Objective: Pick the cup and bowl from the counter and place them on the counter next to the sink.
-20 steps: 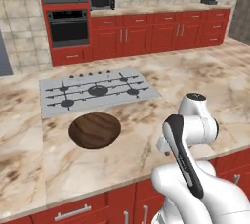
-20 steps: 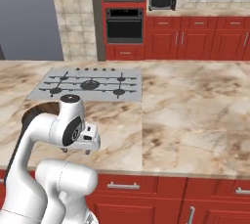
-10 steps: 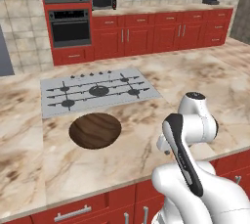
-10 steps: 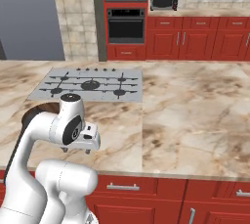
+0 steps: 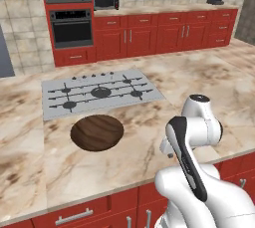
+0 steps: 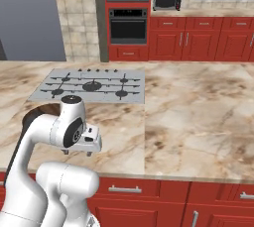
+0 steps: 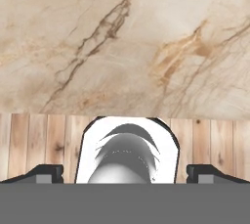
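Left base view: bowl on the tabletop, claw folded low and apart from it

Left base view shows the bowl (image 5: 97, 132) lying flat on the tabletop (image 5: 30, 137), just in front of the grey cooktop (image 5: 99, 92). The white arm (image 5: 191, 137) is folded at the near edge of the tabletop, to the right of the bowl and clearly apart from it.

In the right base view only a thin dark edge of the bowl (image 6: 43, 108) is seen behind the arm. The claw (image 6: 77, 151) hangs under the hand, over the front edge of the tabletop, pointing down.

In the hand view the two fingertips (image 7: 44, 173) stand far apart at the two sides, so the claw is released and holds nothing. Marble tabletop and a wooden floor (image 7: 34, 145) lie below it.
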